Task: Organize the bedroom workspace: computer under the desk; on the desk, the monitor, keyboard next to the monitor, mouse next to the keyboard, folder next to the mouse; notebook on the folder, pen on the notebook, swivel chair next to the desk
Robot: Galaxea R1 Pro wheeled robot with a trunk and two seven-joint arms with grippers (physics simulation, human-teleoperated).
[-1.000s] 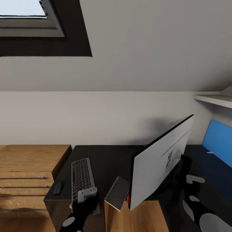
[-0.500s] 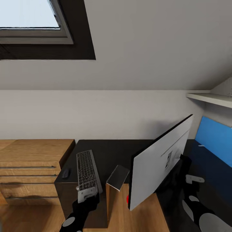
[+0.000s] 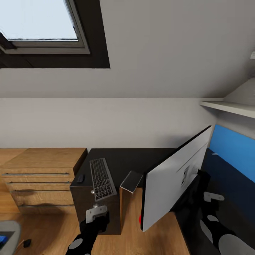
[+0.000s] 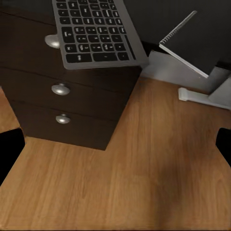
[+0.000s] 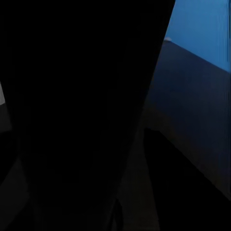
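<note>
The right gripper (image 3: 198, 177), fingers hidden so its grip cannot be told, sits behind the monitor (image 3: 173, 179), which tilts steeply, long axis rising away above the desk (image 3: 141, 159).

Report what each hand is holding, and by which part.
Right hand grips the monitor at its back, by the stand mount; exact contact is in shadow. Left hand is open and empty.
</note>
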